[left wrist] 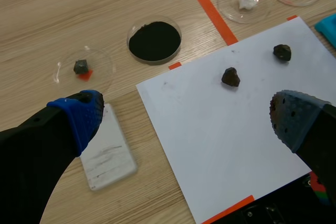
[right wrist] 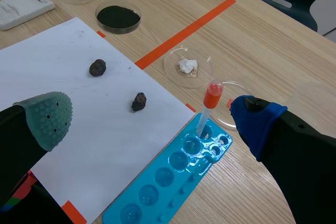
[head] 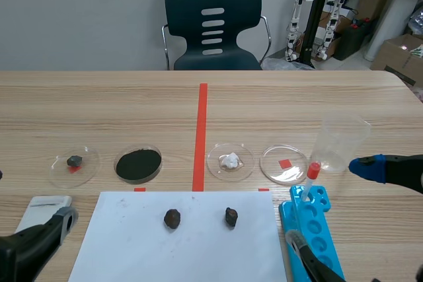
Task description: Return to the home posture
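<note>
Left jaws gape wide, empty, above the paper and a white slab. Right jaws, equally wide and empty, hang over the blue rack with its red-capped tube. Both hang well above the bench's near edge.

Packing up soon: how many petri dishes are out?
4, in a row: dish with dark fragment, black powder dish, dish with white lump, and dish beside the plastic beaker.
</note>
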Motion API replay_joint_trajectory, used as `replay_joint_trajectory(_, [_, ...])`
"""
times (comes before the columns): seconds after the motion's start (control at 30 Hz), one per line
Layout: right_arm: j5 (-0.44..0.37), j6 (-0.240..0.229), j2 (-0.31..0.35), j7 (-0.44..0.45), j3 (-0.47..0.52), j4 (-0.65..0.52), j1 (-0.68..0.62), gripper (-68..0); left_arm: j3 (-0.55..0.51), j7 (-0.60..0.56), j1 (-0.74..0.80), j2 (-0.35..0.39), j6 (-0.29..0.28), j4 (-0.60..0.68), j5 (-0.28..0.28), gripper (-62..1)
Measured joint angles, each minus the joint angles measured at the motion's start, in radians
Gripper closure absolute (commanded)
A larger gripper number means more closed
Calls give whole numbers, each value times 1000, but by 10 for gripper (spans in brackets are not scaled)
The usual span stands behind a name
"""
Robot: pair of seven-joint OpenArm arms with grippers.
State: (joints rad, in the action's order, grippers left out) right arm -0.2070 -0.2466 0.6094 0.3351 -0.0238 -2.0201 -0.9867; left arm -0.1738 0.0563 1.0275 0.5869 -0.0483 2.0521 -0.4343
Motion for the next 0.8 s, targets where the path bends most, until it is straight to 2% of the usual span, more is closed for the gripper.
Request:
replay_joint_trajectory(0.2, [0,0,0,0,0,0,0,-638,0,-32,39,0,-11,51,15,-623])
replay_joint_trajectory(0.8, [0,0,0,0,0,0,0,-638,0,-32,21,0,-24,51,14,-623])
